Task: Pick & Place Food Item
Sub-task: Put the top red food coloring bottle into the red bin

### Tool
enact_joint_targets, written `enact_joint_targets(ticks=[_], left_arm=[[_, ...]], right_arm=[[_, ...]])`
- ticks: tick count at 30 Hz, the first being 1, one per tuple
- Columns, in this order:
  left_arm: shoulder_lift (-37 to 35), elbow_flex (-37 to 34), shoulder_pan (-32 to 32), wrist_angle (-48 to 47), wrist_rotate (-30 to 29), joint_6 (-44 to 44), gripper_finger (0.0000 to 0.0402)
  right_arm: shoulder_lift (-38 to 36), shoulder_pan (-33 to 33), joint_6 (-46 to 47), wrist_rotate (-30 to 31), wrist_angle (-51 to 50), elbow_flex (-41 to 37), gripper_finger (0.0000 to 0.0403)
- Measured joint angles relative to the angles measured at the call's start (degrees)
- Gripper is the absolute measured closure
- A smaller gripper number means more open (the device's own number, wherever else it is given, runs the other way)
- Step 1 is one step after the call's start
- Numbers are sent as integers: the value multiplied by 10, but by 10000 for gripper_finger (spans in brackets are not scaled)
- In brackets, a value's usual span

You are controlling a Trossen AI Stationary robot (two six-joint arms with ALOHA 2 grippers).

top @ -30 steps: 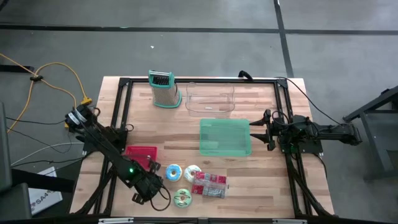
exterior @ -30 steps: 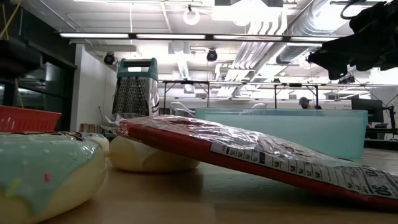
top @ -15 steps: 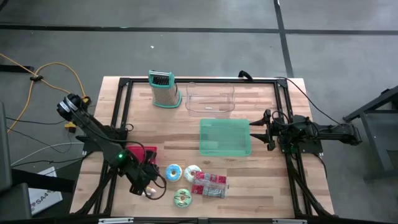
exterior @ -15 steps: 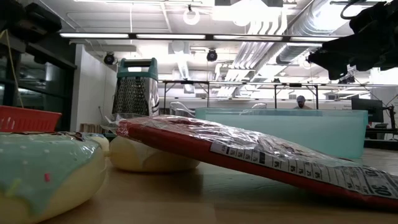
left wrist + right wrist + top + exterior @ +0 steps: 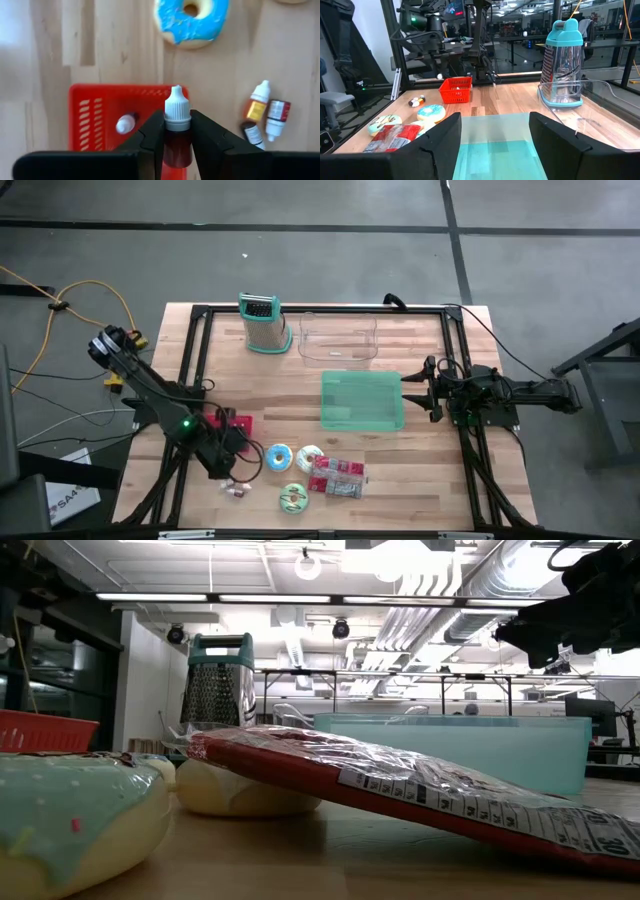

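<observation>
Left claw is closed on a small dropper bottle, which has a white cap and dark red content; the two dark fingers press it from both sides, and the bottle's cap points out past their tips. In the left wrist view the held bottle is above a red basket, and one more small bottle with a white cap lies inside this basket. Beside the basket, three other small bottles lie close together on the wooden counter. A blue-frosted donut with sprinkles lies on the counter farther from the claw.

From the high view, the left claw is at the near left part of the counter, over the red basket. The blue donut, a white donut, a green-frosted donut and a red snack packet lie near each other to the right of it. A teal tray is in the middle, a clear container behind it, and a box grater stands at the far side.

Right claw waits at the right edge of the counter, pointing level toward the teal tray, with its fingers wide apart and holding nothing.
</observation>
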Motion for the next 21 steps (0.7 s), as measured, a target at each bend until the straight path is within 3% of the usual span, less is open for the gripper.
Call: enact_joint_targets(ticks=[11, 21], left_arm=[[-95, -92, 29, 4, 4, -57, 332], [-99, -161, 30, 82, 46, -75, 332]], right_arm=[[0, 0, 0, 0, 0, 0, 180], [0, 0, 0, 0, 0, 0, 180]])
